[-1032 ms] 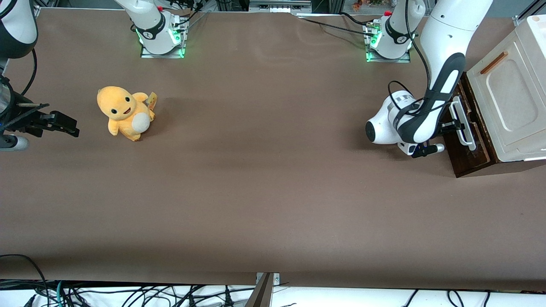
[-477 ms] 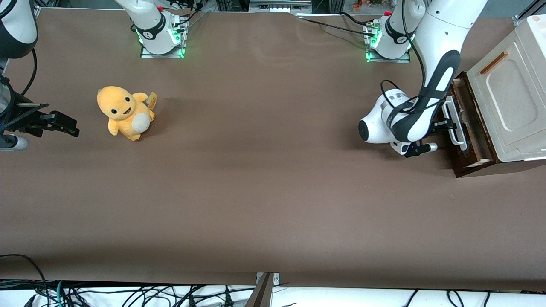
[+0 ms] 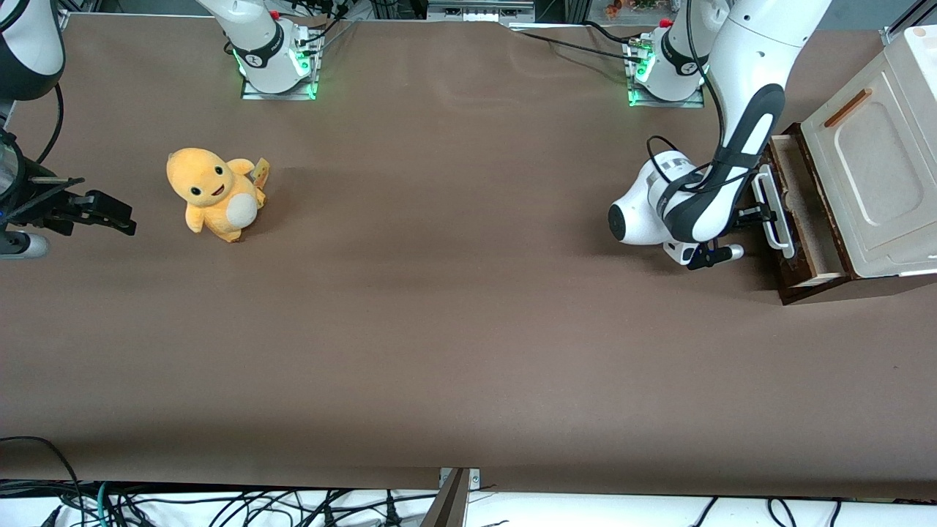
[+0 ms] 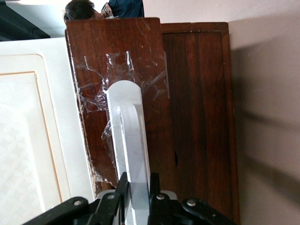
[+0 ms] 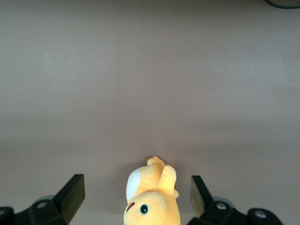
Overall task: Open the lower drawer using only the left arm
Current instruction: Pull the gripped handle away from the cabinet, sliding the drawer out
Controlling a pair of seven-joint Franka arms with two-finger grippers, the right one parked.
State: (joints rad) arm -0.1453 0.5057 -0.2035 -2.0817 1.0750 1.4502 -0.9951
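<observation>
The left arm (image 3: pixel 739 110) reaches down from its base toward the working arm's end of the brown surface (image 3: pixel 439 329), its white links bending at a grey-panelled joint so that the wrist lies low and level, facing the cabinet (image 3: pixel 871 183), with a loose black cable looped along it. Its pincer (image 3: pixel 758 214) sits right at the front of the lower drawer (image 3: pixel 801 219), and in the wrist view the two black fingers (image 4: pixel 123 187) are clamped on the white loop handle (image 4: pixel 129 140), one on each side of the bar. The drawer is at the foot of the cabinet, beneath the cream panelled front (image 3: pixel 867 168) with its thin orange-brown handle (image 3: pixel 848 107). It stands partly pulled out, so a strip of pale light-wood inside shows between the dark front and the cream panel above. Its long axis runs roughly nearer-to-farther from the front camera, slightly slanted, and its front faces the middle of the surface, toward the arm's wrist. The front is dark brown wood (scuffed, with clear tape crinkled around the handle's end in the wrist view), and the handle runs along the same long axis as the front. Well apart, toward the parked arm's end, an orange plush toy (image 3: pixel 212 194) lies on its back on the surface.
</observation>
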